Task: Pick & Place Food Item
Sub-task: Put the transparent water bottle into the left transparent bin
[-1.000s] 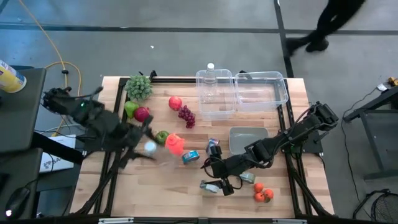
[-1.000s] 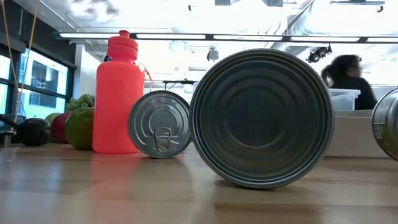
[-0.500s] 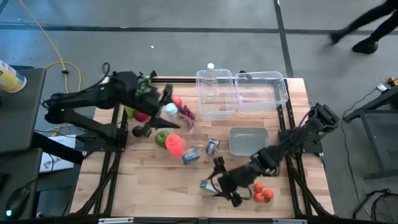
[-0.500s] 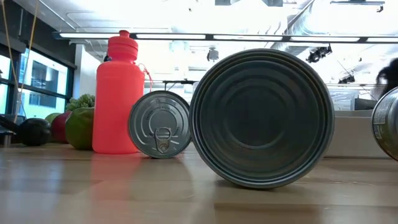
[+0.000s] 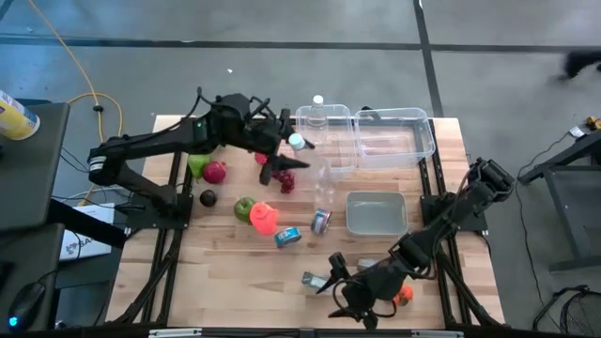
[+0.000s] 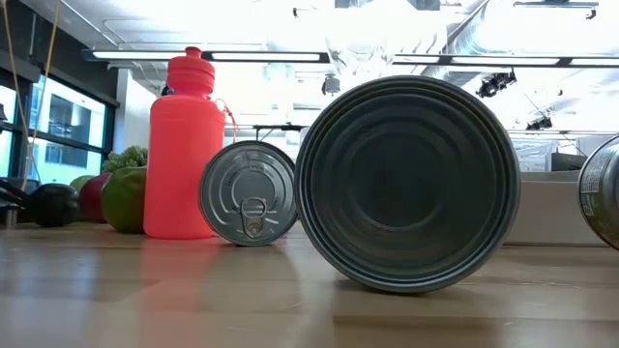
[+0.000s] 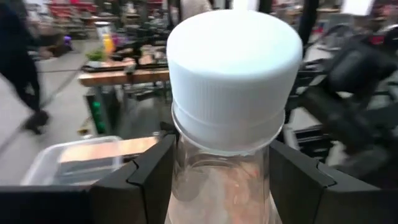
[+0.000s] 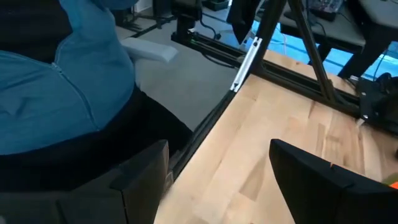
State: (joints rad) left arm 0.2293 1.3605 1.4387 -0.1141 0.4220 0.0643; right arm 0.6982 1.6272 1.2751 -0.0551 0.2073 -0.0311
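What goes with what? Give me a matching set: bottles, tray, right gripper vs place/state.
Things:
1. clear bottle
2. red bottle
3. grey tray
4. right gripper

Place or state:
A. open, by the front edge of the table
B. standing upright on the table
C. clamped in the left gripper, off the table
D. empty, on the table's right half

Pairs: 1-C, 2-B, 3-D, 4-A

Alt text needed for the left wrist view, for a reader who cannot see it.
A clear plastic bottle with a white screw cap fills the frame, gripped between the left gripper's dark jaws. Behind it, blurred, are a clear plastic container and a busy room.
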